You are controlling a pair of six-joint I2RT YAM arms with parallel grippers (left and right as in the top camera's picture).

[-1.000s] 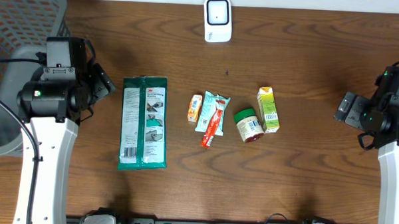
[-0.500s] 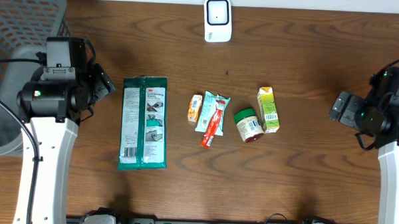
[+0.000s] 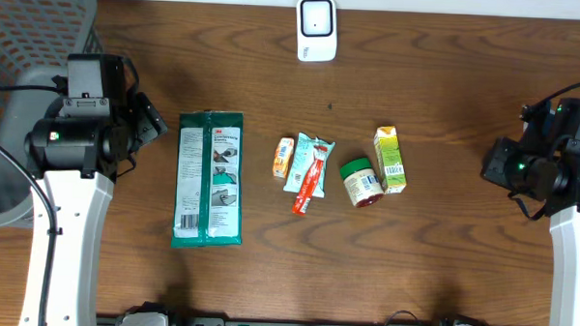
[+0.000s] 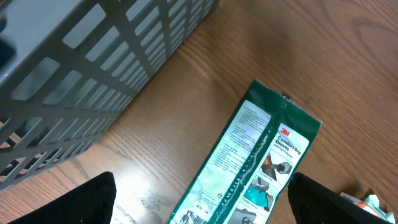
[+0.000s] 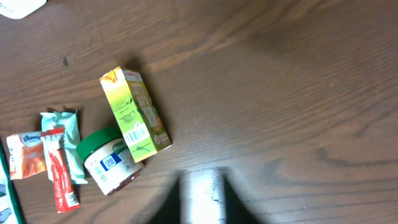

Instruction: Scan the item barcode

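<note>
Left end effector (image 4: 200,210) seen spread wide, empty; green packet (image 4: 249,165) framed beneath. Right end effector (image 5: 202,196) closed, empty. Carton (image 3: 390,159) laid on counter (image 3: 441,265), centre-right; scanner (image 3: 316,28) shown whole overhead only, upper centre.

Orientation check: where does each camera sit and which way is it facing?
Overhead: above the table, looking straight down on the scanner; left arm and right arm at the sides.
Left wrist: on left arm, angled down at glove pack and basket; open left gripper at bottom.
Right wrist: on right arm, down at carton and jar; shut right gripper blurred at bottom.
Overhead shares glove pack and carton.
</note>
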